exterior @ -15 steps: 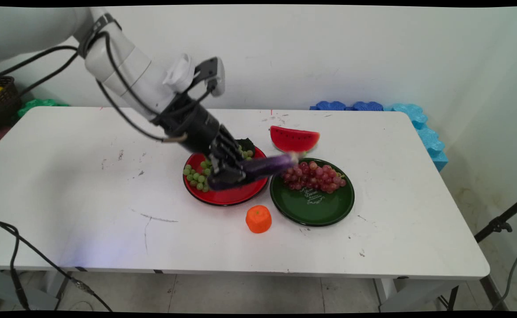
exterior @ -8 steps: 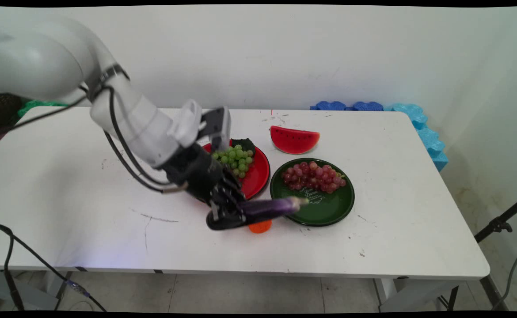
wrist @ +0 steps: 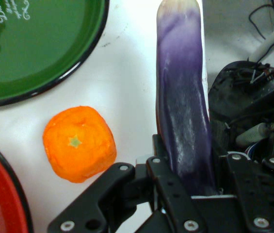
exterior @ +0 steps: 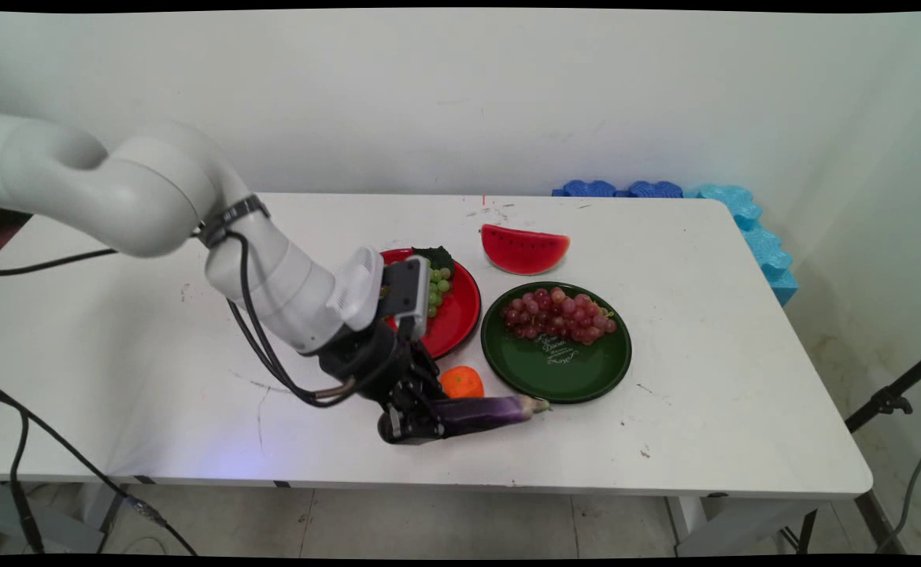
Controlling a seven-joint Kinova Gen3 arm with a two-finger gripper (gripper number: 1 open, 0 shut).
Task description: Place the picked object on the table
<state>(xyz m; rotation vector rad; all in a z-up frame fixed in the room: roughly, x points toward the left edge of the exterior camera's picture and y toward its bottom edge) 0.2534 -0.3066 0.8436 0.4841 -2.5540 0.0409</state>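
My gripper (exterior: 416, 419) is low over the table's near side, shut on a purple eggplant (exterior: 482, 412) that lies level, its tip pointing right toward the green plate (exterior: 578, 379). In the hand view the eggplant (wrist: 183, 111) runs up from between the fingers (wrist: 168, 167); whether it touches the table I cannot tell. An orange (exterior: 462, 381) sits just behind the eggplant, and shows in the hand view as an orange (wrist: 79, 143) left of it. The green plate (wrist: 35, 53) holds red grapes (exterior: 559, 313).
A red plate (exterior: 460, 315) with green grapes (exterior: 438, 285) stands behind my wrist. A watermelon slice (exterior: 524, 248) lies farther back. Blue foam pieces (exterior: 732, 213) sit at the table's far right edge. Black cables hang below my arm at the left.
My gripper has carried the eggplant from above the red plate toward the table's near edge and down, ending low in front of the orange.
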